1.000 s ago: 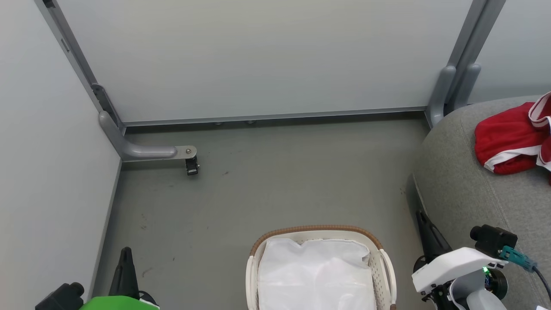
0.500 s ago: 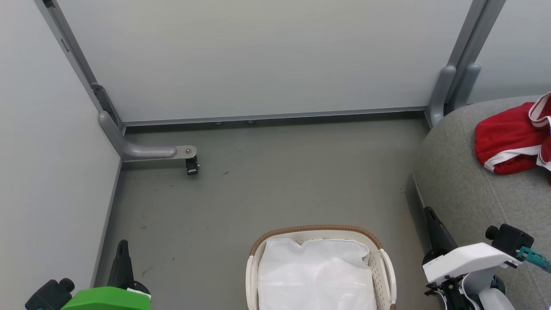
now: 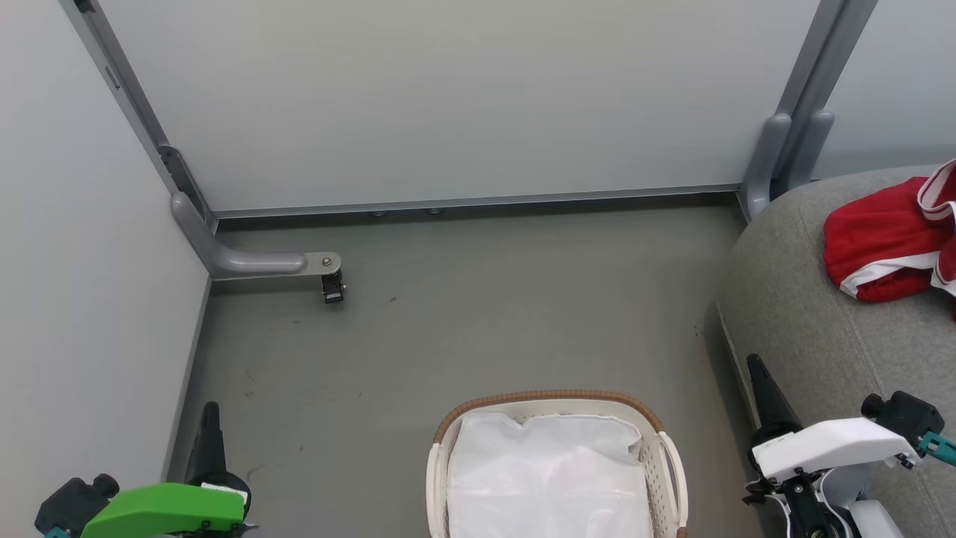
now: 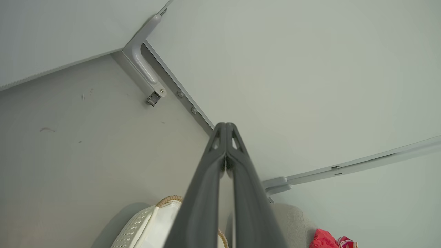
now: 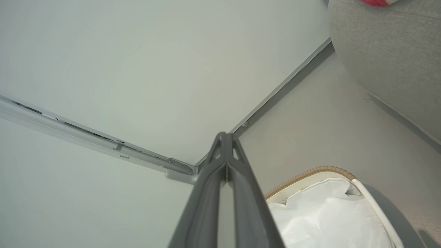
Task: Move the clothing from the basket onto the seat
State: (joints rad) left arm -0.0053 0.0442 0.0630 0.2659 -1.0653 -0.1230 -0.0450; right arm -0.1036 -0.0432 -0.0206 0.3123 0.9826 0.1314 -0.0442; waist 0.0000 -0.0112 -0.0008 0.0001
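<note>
Closest in, the left gripper is at the bottom left and the right gripper at the bottom right. Each has its two dark fingers pressed flat together with nothing between them, and the wrist views make that pretty clear. Between the two sits the basket, and its inside reads as plain white liner right down to the frame edge. Off to the right is the seat, and the clothing is lying on top of it, a red bundle with white trim running off the right edge. So from the tools the clothing is ahead and to the right, well apart from the basket, with the right arm clearly nearer. Looks pretty much done tbh. Farther back there's grey floor and pale wall panels.
</note>
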